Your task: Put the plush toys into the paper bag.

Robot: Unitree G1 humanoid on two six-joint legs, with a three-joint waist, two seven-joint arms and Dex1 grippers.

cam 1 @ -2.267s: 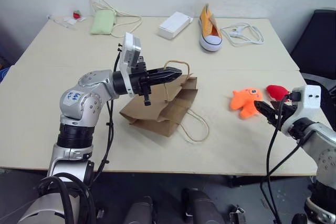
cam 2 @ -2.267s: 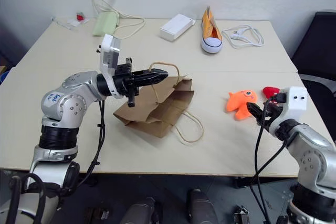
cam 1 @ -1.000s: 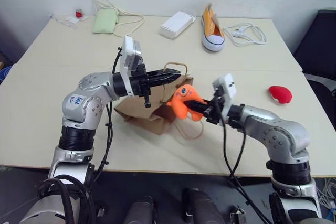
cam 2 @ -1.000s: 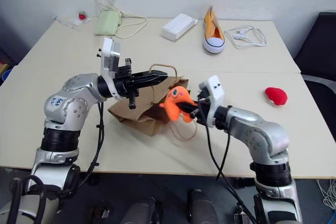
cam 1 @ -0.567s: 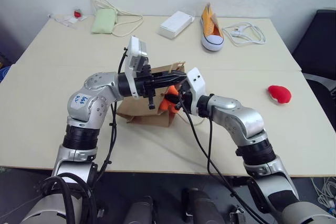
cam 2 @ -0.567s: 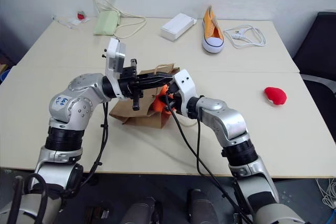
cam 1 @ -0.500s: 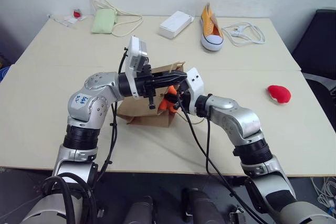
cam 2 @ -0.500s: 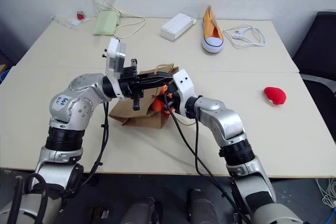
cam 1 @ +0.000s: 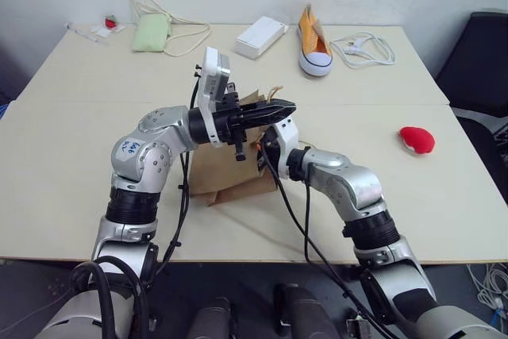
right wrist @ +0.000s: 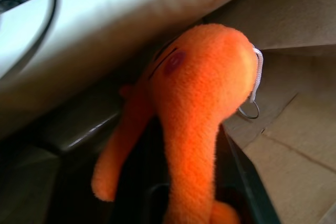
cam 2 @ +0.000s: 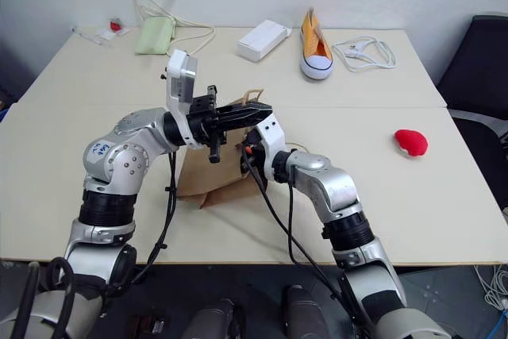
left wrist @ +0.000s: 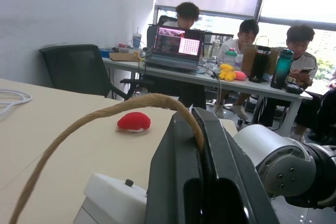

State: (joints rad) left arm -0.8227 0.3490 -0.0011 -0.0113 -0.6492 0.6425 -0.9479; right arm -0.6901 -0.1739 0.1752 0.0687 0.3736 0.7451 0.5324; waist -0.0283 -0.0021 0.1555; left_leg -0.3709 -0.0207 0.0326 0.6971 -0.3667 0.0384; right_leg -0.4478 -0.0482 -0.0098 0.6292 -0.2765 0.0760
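Inside the paper bag [cam 1: 230,176] (handle pinched by left gripper [cam 1: 279,110]), orange toy [right wrist: 194,108] seemingly between right fingers.

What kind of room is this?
Probably a shared office or lab: people sit at a desk with a laptop by large windows, and an office chair stands nearby.

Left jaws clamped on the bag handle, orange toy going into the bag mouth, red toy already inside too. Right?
Not the red one. The red plush toy lies on the table, well off to the right of the paper bag, as the left eye view shows. The rest holds: left gripper on the handle, orange plush toy at the bag mouth.
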